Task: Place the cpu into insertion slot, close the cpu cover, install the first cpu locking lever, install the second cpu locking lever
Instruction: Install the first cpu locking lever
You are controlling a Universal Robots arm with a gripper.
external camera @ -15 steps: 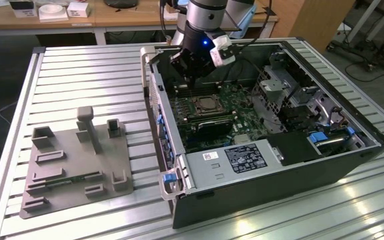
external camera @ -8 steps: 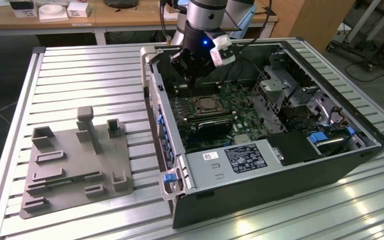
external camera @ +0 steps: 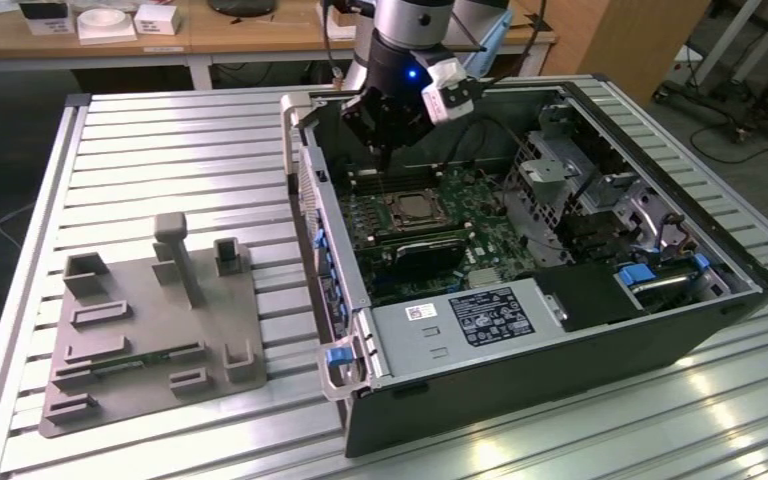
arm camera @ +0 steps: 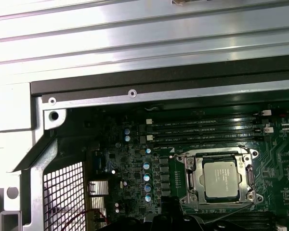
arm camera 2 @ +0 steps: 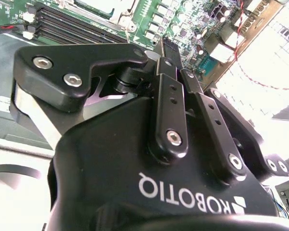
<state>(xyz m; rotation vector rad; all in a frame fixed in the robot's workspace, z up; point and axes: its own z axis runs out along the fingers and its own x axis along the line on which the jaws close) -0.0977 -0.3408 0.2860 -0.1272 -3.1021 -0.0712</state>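
Observation:
The cpu [arm camera: 221, 178] lies flat in the insertion slot [arm camera: 189, 169] on the green board, silvery top up. The cpu cover [arm camera: 194, 185] lies down around it, its square cut-out framing the chip. A thin wire lever [arm camera: 231, 208] runs along one edge of the socket. In the exterior view the cpu [external camera: 420, 211] sits mid-board inside the open computer case, and my gripper [external camera: 384, 158] hangs above the board just behind the socket, not touching it. In the second wrist view the gripper [arm camera 2: 166, 48] has its black fingers [arm camera 2: 169, 96] pressed together with nothing between them.
The case's metal wall [external camera: 307, 190] rises on the exterior view's left of the board. Long black memory slots [arm camera: 202, 130] lie beside the socket. A grey white-labelled box [external camera: 471, 318] fills the case's near end. A grey fixture plate [external camera: 144, 320] lies on the slatted table [external camera: 171, 150].

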